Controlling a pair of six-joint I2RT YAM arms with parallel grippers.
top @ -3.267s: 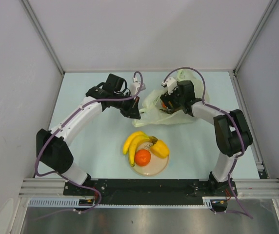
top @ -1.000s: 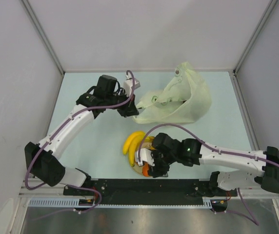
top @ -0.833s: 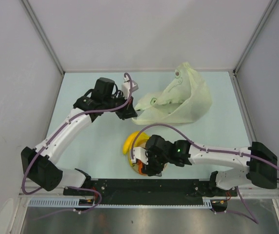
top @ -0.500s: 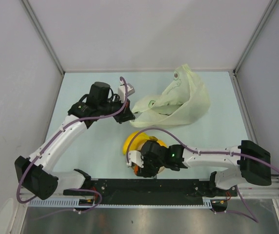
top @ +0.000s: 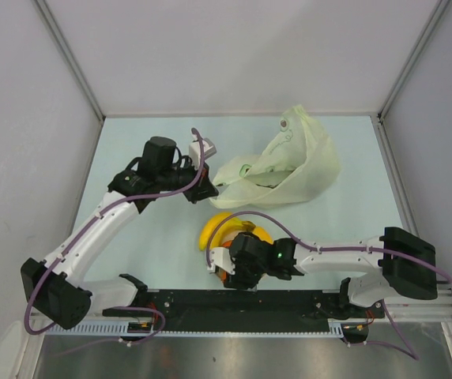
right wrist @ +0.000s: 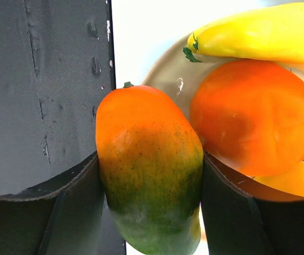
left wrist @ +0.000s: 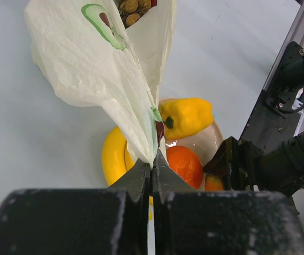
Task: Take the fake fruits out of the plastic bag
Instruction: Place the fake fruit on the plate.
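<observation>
Jaws: R gripper (right wrist: 151, 212) clamped across mango (right wrist: 146, 159) above plate (right wrist: 165, 79) rim; L gripper (left wrist: 151, 172) pinched tight on plastic bag (left wrist: 99, 74) edge. Bag judged thin, limp, slippery; brown cluster (left wrist: 129, 6) lay inside. Fruit prob. light, rigid, glossy: grip mid-body.

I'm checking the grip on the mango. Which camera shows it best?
Right wrist: the mango fills the frame, clamped in the right gripper. The top view mostly hides it under the arm; left wrist shows only an orange sliver.
</observation>
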